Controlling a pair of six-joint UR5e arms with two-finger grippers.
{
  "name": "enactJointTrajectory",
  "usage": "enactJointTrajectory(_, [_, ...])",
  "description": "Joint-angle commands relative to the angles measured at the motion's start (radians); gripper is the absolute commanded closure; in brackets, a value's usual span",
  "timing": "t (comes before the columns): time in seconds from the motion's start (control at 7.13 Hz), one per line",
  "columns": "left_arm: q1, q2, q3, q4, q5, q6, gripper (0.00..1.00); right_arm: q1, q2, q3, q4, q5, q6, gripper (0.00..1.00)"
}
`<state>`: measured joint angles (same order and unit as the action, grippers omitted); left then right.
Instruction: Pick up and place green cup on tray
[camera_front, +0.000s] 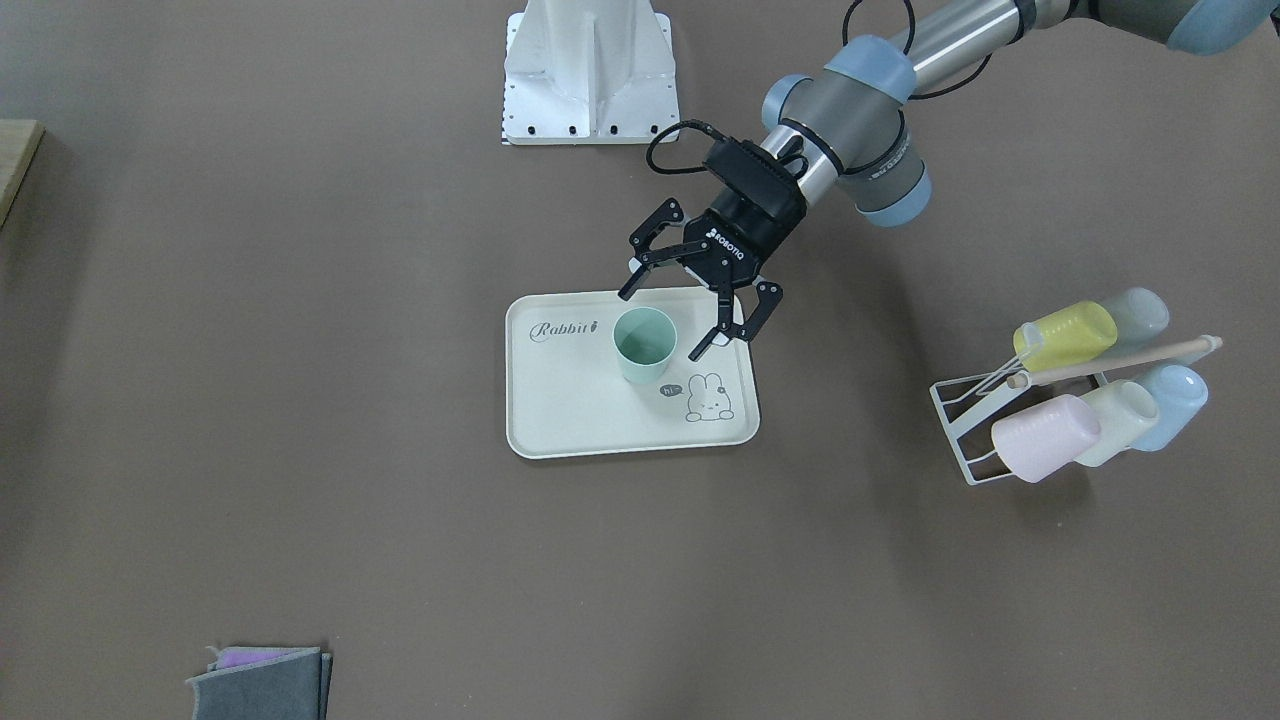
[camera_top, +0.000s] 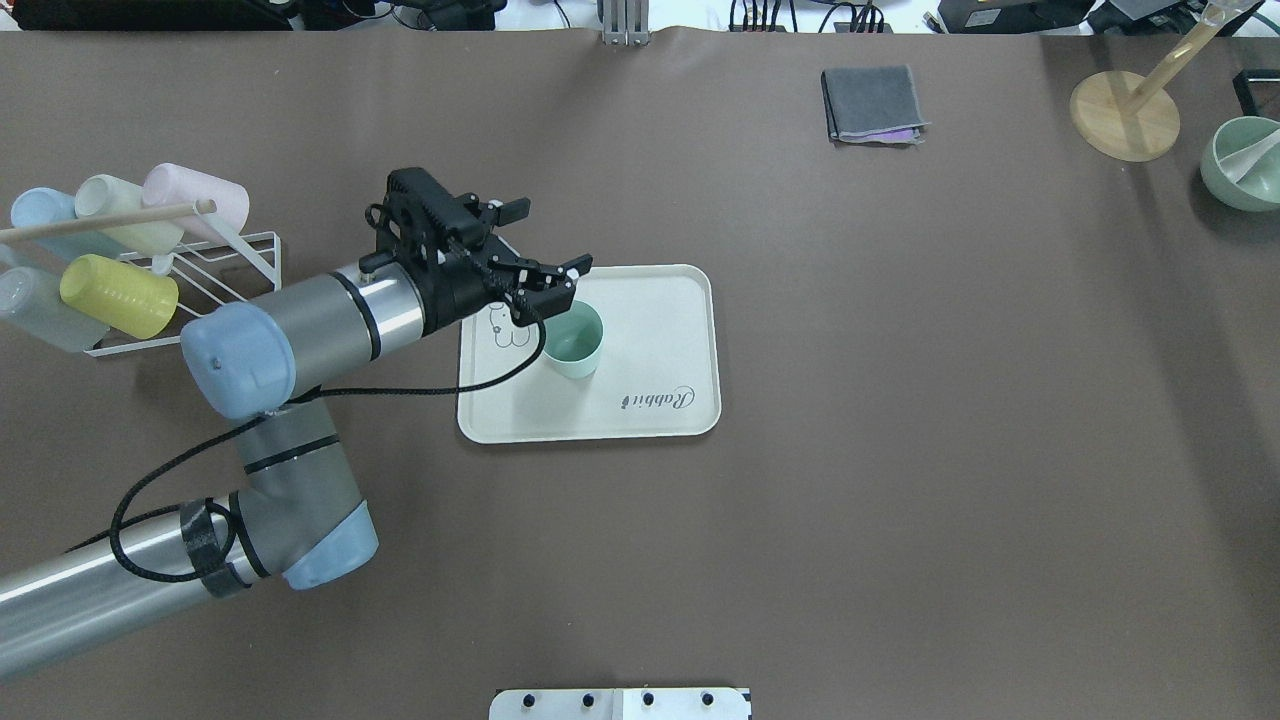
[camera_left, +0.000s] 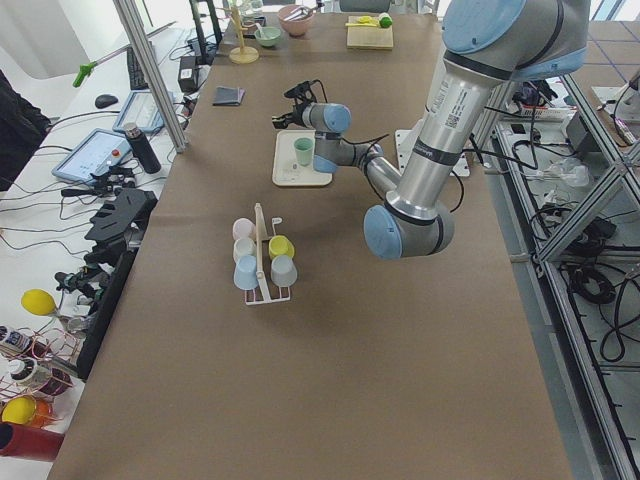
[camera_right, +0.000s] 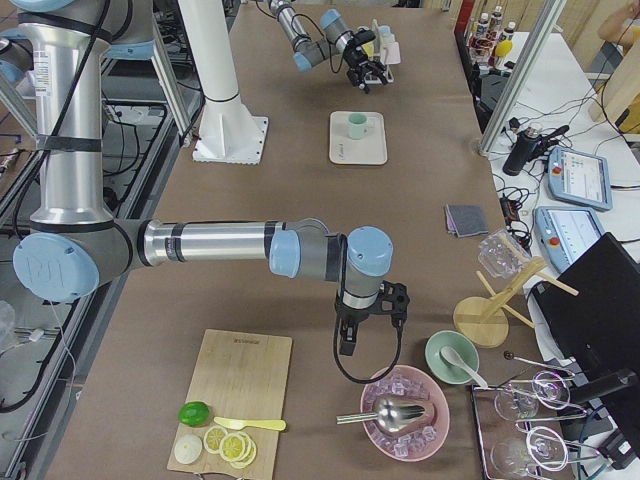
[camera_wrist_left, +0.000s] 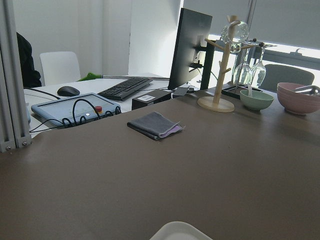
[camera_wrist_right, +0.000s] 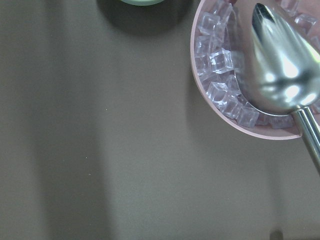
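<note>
Green cup (camera_front: 645, 343): upright on tray (camera_front: 560, 420), likely light, stiff, slick; grip across rim
Left gripper (camera_front: 660, 322): jaws apart, near cup
Right gripper (camera_right: 348, 345): jaws apart, near pink bowl

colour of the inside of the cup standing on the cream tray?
Darker teal-green, inside the mint-green plastic cup; clearest in the front-facing view.

You've got open tray (camera_top: 660, 320) floor on the right and robot-facing sides of the green cup (camera_top: 573, 340), the left gripper (camera_top: 545, 238), jaws spread, crowds its far-left side, and the cup rack (camera_top: 250, 250) and folded cloth (camera_top: 873, 103) sit well apart from it.
</note>
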<state>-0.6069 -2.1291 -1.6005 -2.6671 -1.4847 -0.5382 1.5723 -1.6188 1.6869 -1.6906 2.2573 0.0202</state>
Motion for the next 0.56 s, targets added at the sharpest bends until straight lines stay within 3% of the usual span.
enactJointTrajectory(0.0, [-0.14, -0.175, -0.157, 0.572, -0.116, 0.004, 0.02, 0.0, -0.007, -0.025, 0.113, -0.037, -0.011, 0.0])
enactJointTrajectory(0.14, [-0.155, -0.26, -0.244, 0.882, -0.124, 0.004, 0.02, 0.0, -0.006, -0.029, 0.114, -0.027, -0.005, 0.0])
enactJointTrajectory(0.28, [-0.163, -0.25, -0.304, 1.002, -0.126, 0.007, 0.02, 0.002, -0.007, -0.029, 0.114, -0.025, -0.003, 0.0])
enactJointTrajectory(0.42, [-0.168, -0.144, -0.364, 1.007, -0.147, 0.017, 0.02, 0.002, -0.009, -0.029, 0.112, -0.025, -0.003, 0.0])
